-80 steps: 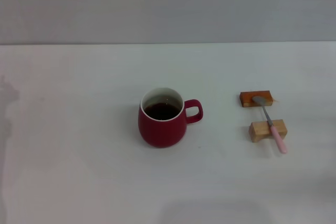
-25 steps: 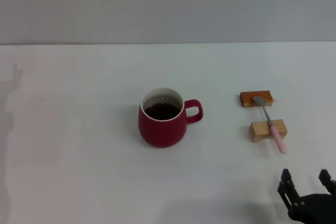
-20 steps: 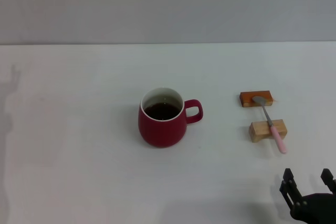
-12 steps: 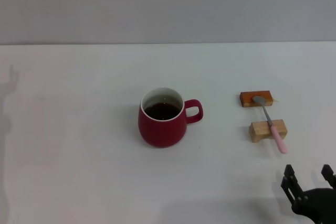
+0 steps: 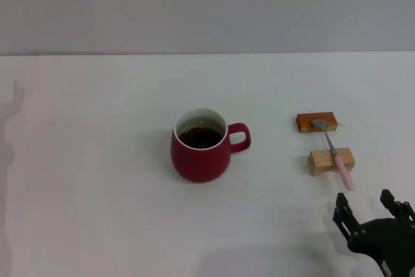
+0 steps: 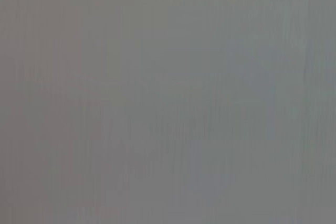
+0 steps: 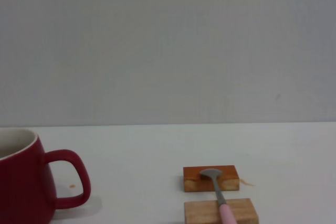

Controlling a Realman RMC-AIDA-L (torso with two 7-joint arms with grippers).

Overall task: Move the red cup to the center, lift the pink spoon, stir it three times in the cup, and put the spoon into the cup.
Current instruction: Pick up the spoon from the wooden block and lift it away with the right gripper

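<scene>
Cup [image 5: 200, 146]: roughly mid-table, handle pointing to 3 o'clock, dark drink inside.
Spoon [image 5: 336, 155]: at 3 o'clock from the cup, lying across two wooden blocks [image 5: 331, 161].
Right gripper [image 5: 367, 206]: fingers spread wide, holding nothing, near 5 o'clock of the spoon.

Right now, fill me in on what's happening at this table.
The right claw is open at the near right corner of the table, just short of the pink spoon. It holds nothing yet. The spoon lies across two wooden blocks, bowl end on the farther one. The red cup, with dark liquid in it, stands near the middle, handle toward the spoon. The left claw is not in view.
</scene>
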